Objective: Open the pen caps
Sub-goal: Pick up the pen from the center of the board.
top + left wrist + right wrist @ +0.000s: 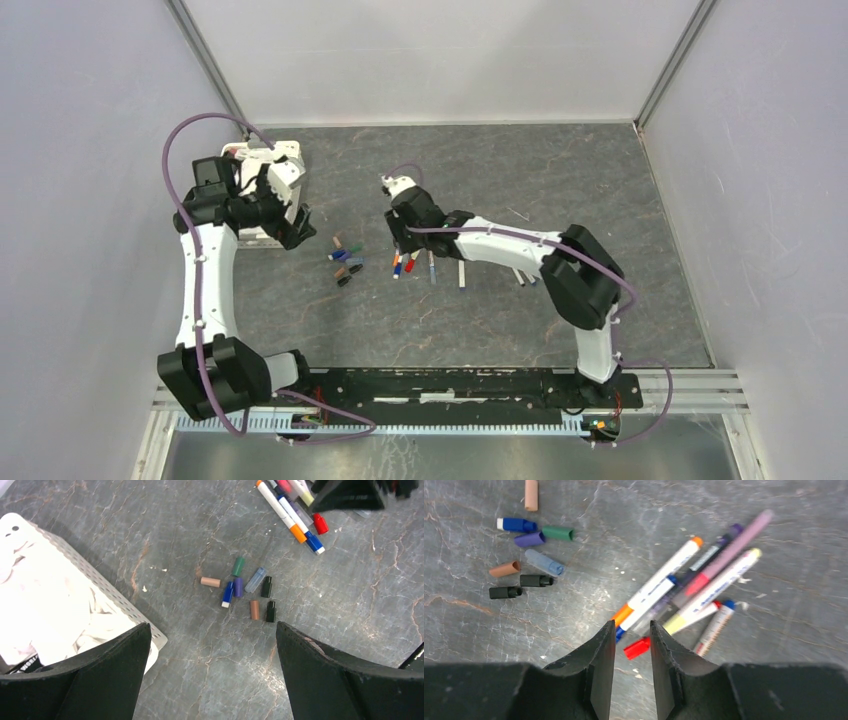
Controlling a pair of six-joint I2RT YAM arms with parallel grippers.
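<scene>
The pen caps [240,587] lie loose in a small cluster on the table [480,330]: short plastic stubs in blue, green, purple, tan and black. One red cap [636,648] is still on its pen among the other pens [694,582]. The right gripper [632,625] hangs just over that red cap, its arm stretched leftward and its fingers parted by a narrow gap (nothing clamped between them). The left gripper [211,624] hovers spread wide beside the perforated white tray [100,587] of cloth. The tabletop is grey and veined like stone, and the walls [90,200] are pale.
</scene>
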